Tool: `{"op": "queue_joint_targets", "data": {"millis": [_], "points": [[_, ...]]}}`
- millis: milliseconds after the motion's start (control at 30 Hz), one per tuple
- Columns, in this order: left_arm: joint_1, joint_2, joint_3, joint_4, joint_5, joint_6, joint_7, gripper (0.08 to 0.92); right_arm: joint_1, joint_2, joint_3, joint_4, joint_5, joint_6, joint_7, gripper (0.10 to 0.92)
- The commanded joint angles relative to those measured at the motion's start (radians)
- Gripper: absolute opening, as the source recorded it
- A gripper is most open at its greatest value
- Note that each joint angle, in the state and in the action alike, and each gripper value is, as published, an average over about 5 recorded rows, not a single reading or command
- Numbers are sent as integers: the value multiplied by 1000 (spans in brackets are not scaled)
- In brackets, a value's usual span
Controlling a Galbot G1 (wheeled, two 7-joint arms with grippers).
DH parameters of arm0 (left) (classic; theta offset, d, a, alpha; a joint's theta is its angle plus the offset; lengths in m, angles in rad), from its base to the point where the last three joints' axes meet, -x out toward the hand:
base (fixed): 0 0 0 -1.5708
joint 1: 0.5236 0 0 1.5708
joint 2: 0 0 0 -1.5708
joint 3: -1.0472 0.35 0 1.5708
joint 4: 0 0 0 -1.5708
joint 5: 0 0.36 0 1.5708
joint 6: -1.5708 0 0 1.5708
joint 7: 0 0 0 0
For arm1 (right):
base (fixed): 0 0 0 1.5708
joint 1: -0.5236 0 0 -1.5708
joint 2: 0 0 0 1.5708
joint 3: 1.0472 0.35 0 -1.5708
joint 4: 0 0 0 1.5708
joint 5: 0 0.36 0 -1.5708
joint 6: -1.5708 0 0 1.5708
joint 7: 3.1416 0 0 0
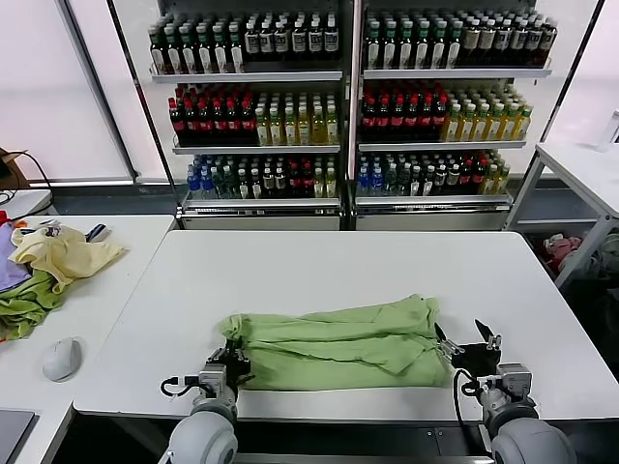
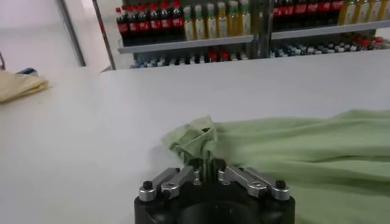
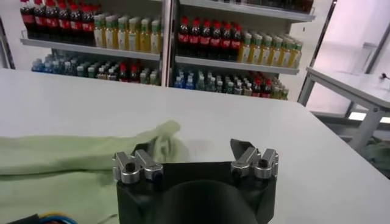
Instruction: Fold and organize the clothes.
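A soft, wrinkled sage-green shirt lies bunched in a long roll on the smooth white table, near its front edge, long axis running left to right. The left gripper is clamped on the shirt's left end. The right gripper stands spread wide at the right end.

The left gripper is hiding its own fingertips in the bunched edge of the green shirt; the shirt is running off the frame in both wrist views. Collar, buttons and printed patch are lying folded out of sight. The right gripper's near finger is in plain view. The olive garment is getting cropped by the head view's edge
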Motion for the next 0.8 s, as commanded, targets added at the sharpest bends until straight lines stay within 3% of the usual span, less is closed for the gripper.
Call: {"op": "queue_joint_targets", "data": {"millis": [33,267,467,600,800], "points": [[18,149,-183,-48,-49,6,5,143,-1,0,2,9,3,1,1,823],[17,271,-352,-83,-69,9,27,137,3,2,3,14,7,4,0,823],[-6,312,-432,-117,-234,12,36,137,6,0,0,16,8,5,0,823],[-8,280,-423,-220,-421,12,34,137,10,-2,-4,14,7,5,0,823],[-15,155,-264,-389,-510,11,12,137,23,1,-15,9,6,3,1,823]]}}
